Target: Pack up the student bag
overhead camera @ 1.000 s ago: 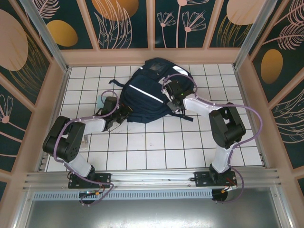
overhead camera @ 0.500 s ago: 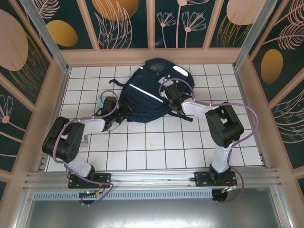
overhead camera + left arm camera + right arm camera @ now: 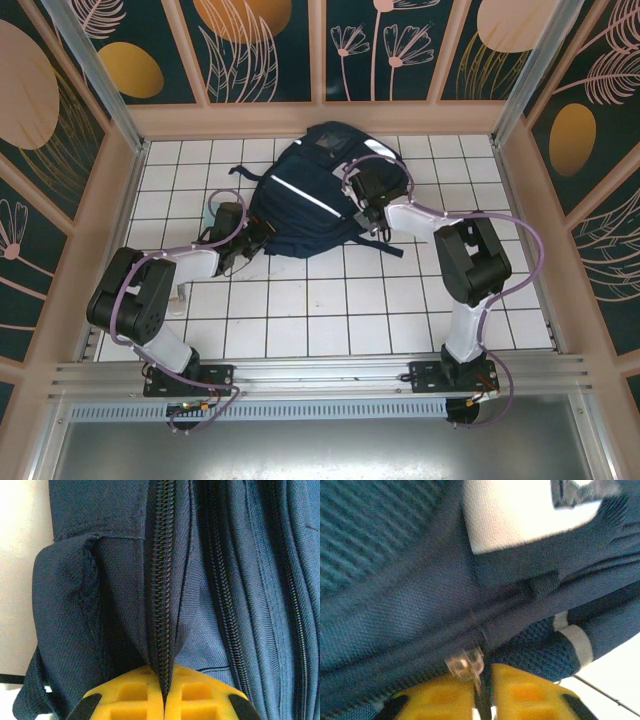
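On the tiled table [image 3: 300, 320], toward the far edge at mid-width: student bag [image 3: 305, 210], lying flat. At its left near side: left gripper [image 3: 164, 682], yellow fingers [image 3: 125, 697] pressed together on the bag's zipper seam. At its right side: right gripper [image 3: 482, 682], fingers [image 3: 525, 690] a narrow gap apart, clear zipper pull [image 3: 465, 662] at the tips; grip on it not confirmable.

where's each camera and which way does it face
top external: above and behind the robot, looking down at the table; left arm and right arm, student bag between.
left wrist: on the left arm, facing the bag's zip; left gripper pinches it.
right wrist: on the right arm, close on a clear zip pull; right gripper below.
shared: all show the bag.
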